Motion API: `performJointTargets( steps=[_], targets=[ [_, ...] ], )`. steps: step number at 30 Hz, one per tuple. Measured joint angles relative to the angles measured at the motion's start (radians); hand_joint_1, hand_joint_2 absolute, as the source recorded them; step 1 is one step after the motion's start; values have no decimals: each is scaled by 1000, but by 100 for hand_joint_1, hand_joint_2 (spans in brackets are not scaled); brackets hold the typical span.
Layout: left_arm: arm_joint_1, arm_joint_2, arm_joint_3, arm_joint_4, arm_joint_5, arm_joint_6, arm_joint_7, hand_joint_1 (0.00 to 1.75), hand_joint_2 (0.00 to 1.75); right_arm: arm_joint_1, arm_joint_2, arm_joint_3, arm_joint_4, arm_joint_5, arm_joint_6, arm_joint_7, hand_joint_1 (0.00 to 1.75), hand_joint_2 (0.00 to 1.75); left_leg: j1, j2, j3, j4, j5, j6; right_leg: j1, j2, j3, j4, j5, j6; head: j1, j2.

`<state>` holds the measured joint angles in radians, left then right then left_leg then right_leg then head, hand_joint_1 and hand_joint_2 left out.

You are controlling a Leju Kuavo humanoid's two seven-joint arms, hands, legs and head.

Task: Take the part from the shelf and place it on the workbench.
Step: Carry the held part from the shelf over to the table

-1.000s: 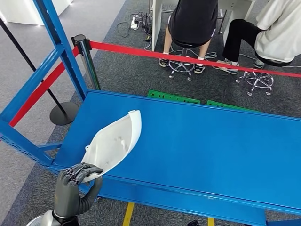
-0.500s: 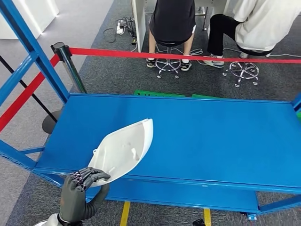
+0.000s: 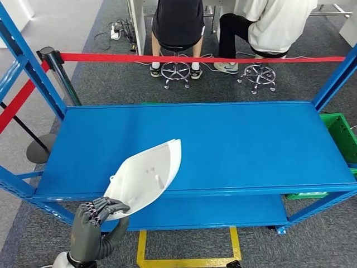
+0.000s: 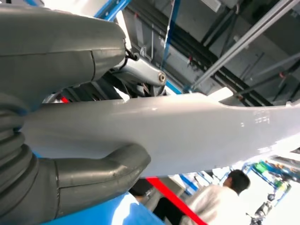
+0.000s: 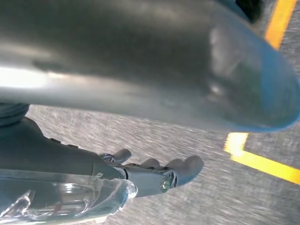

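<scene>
My left hand (image 3: 93, 226) grips the near end of a white curved plastic part (image 3: 145, 177), which slants up and away over the front left of the blue workbench (image 3: 252, 145). The left wrist view shows the part (image 4: 198, 133) as a long white shell clamped between my thumb (image 4: 95, 176) and the fingers above it. My right hand (image 5: 155, 173) hangs above grey carpet with its fingers stretched out and nothing in them.
A red barrier tape (image 3: 202, 58) on a black post (image 3: 57, 70) runs behind the bench. Two people sit on stools (image 3: 177, 70) beyond it. Blue frame uprights (image 3: 29, 61) stand at the bench corners, a green crate (image 3: 343, 134) lies at right, and yellow floor tape (image 3: 185, 259) marks the floor below.
The camera has swung right, so the whole bench has come into view and shifted left. My left hand still holds the white part the same way.
</scene>
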<state>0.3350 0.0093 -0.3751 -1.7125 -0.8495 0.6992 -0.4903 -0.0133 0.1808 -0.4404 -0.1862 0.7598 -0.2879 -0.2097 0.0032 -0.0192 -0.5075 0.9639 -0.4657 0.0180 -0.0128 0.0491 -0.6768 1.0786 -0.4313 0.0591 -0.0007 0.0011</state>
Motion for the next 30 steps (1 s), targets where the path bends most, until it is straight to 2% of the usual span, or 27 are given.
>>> performJointTargets(
  steps=[1,2,3,4,5,6,7,8,9,11,12,13,14,15,17,18,19,20,21,22,23,24,25,26,28,29,30],
  targets=[
    [1,0,-1,0,0,0,2,175,175,-1,0,-2,0,0,-1,0,0,0,-2,12,-10,1,8,3,1,-25,-18,59,-53,4,3,0],
    [2,1,-1,0,0,0,2,175,175,-2,0,-4,0,-1,-2,0,0,0,-3,25,-21,1,16,5,1,-37,-34,126,-97,8,5,0],
    [3,1,-2,0,0,0,3,175,175,-3,0,-5,0,-1,-3,0,0,0,-4,39,-32,2,24,5,0,-42,-41,183,-122,12,5,0],
    [3,2,-2,0,0,0,4,175,175,-3,0,-7,0,-2,-3,0,0,0,-5,52,-42,3,33,4,0,-44,-35,214,-120,14,5,0],
    [3,3,-3,0,0,0,4,175,175,-3,0,-9,0,-3,-3,0,0,0,-5,64,-53,4,41,2,0,-46,-11,210,-97,15,5,0],
    [2,3,-4,0,0,0,5,175,175,-2,0,-10,0,-3,-3,0,0,0,-6,76,-63,5,49,0,0,-52,32,166,-67,15,5,0],
    [2,4,-5,0,0,0,5,175,175,-3,0,-11,0,-3,-3,1,0,0,-6,86,-71,8,56,-4,1,-67,87,95,-51,15,5,0],
    [3,4,-5,-1,0,0,5,175,175,-5,0,-11,0,-3,-4,0,0,0,-8,95,-77,10,61,-8,5,-84,142,15,-51,12,5,0],
    [3,4,-6,-1,0,1,5,175,175,-7,1,-11,0,-3,-4,0,0,0,-10,104,-79,12,67,-13,8,-98,180,-46,-58,5,4,0],
    [1,5,-6,-2,0,1,5,175,175,-9,1,-11,0,-3,-5,0,0,0,-12,120,-79,13,79,-22,15,-101,198,-93,-71,-13,4,0],
    [1,5,-6,-2,0,1,6,175,175,-8,1,-11,0,-3,-5,0,0,0,-11,126,-79,12,84,-27,14,-92,188,-90,-64,-25,3,0],
    [0,6,-7,-2,0,1,6,175,175,-7,1,-11,0,-3,-6,1,0,0,-9,119,-83,16,77,-34,13,-84,180,-90,-56,-33,4,0],
    [0,6,-7,-2,0,1,6,175,175,-6,1,-11,0,-4,-5,1,0,0,-8,100,-92,31,54,-42,12,-77,170,-91,-46,-42,3,0],
    [1,6,-7,-2,0,1,6,175,175,-6,2,-11,0,-4,-5,2,0,0,-7,75,-105,67,14,-48,10,-69,158,-92,-33,-50,1,0],
    [2,6,-7,-2,0,1,9,175,175,-8,2,-12,0,-4,-4,3,0,0,-5,33,-143,192,-88,-54,9,-49,129,-91,-8,-57,-1,0],
    [2,7,-7,-2,0,1,10,175,175,-7,2,-12,0,-5,-3,3,0,0,-5,27,-157,255,-122,-54,9,-38,112,-90,5,-57,-1,0],
    [1,7,-7,-2,0,1,11,175,175,-7,2,-12,0,-6,0,3,0,0,-5,25,-159,294,-132,-53,9,-28,97,-90,16,-56,-1,0],
    [1,8,-7,-2,0,1,11,175,175,-6,2,-12,0,-8,3,3,0,0,-5,24,-144,295,-119,-50,9,-17,83,-89,27,-55,-1,0],
    [1,8,-7,-2,1,1,12,175,175,-5,2,-13,0,-10,7,3,0,0,-5,21,-111,259,-91,-47,9,-6,70,-89,39,-53,-1,0],
    [0,8,-7,-2,1,1,12,175,175,-6,3,-14,0,-12,12,2,0,0,-4,9,-64,196,-62,-44,8,6,59,-89,49,-50,-1,0],
    [-2,8,-7,-2,1,1,13,175,175,-6,3,-16,0,-14,15,0,0,0,-3,-14,-13,118,-45,-40,8,17,47,-88,60,-46,-1,0],
    [-3,8,-7,-2,1,1,13,175,175,-7,4,-17,0,-18,18,-3,0,0,-2,-37,29,49,-39,-37,8,27,38,-88,71,-41,-1,0],
    [-4,8,-7,-2,1,1,14,175,175,-7,4,-21,0,-23,21,-6,0,0,-1,-55,54,4,-42,-34,8,36,31,-90,82,-35,-1,0],
    [-4,8,-8,-2,1,1,14,175,175,-7,4,-25,0,-29,25,-7,0,0,-2,-63,64,-18,-47,-30,7,45,26,-93,94,-29,0,0],
    [-5,9,-9,-2,1,1,16,175,175,-4,4,-36,0,-45,38,-8,0,0,-2,-42,54,-21,-36,-18,6,52,17,-98,107,-16,0,0],
    [-5,9,-10,-2,1,1,17,175,175,-2,4,-42,0,-55,46,-10,0,0,-2,-29,47,-21,-28,-10,6,37,8,-86,91,-11,2,0],
    [-6,9,-12,-1,1,1,17,175,175,-2,4,-49,0,-64,53,-12,0,0,-1,-15,40,-21,-19,-2,7,14,-5,-53,55,-7,4,0]
  ],
)
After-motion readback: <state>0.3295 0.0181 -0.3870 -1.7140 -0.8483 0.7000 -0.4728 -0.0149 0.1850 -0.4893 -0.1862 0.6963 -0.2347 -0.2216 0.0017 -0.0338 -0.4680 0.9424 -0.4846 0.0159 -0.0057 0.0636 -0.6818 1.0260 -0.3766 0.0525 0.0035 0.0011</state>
